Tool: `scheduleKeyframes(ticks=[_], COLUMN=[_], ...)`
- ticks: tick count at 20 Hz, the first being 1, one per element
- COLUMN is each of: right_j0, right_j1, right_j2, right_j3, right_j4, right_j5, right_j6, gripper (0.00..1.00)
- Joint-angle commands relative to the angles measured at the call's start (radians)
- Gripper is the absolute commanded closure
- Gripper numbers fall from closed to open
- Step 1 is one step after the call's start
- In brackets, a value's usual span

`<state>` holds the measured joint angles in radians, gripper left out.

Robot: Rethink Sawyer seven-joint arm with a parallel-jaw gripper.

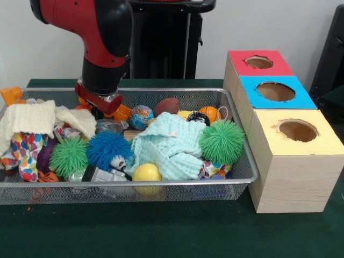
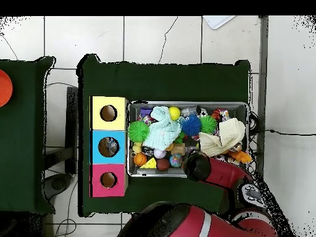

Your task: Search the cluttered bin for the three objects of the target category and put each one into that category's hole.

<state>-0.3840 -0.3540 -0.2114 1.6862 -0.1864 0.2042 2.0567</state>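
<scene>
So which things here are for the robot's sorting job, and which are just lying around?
For the job:
- the wire bin
- the clutter in it, like the blue spiky ball and the mint cloth (which three are wanted does not show)
- the wooden box with three holes
- the gripper

Just lying about:
- the orange disc on the other table
- the white thing on the floor

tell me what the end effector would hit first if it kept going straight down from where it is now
Probably the clutter at the bin's back edge: the end effector points down near the orange toy and the cream cloth. Which it meets first is unclear, since depth is hard to judge and the arm hides the spot from overhead.
</scene>
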Motion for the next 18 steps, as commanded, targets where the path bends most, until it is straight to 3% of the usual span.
scheduleKeyframes(ticks=[1,5,6,18], right_j0=[-0.002,-0.014,-0.022,-0.034], right_j1=[-0.002,-0.012,-0.015,-0.044], right_j2=[0.014,0.037,0.048,0.064], right_j3=[-0.072,-0.068,-0.06,-0.056], right_j4=[-0.025,-0.031,-0.033,-0.03], right_j5=[0.049,0.04,0.023,0.047], right_j6=[0.04,0.027,0.029,0.017], gripper=[1.0,1.0,0.0,0.0])
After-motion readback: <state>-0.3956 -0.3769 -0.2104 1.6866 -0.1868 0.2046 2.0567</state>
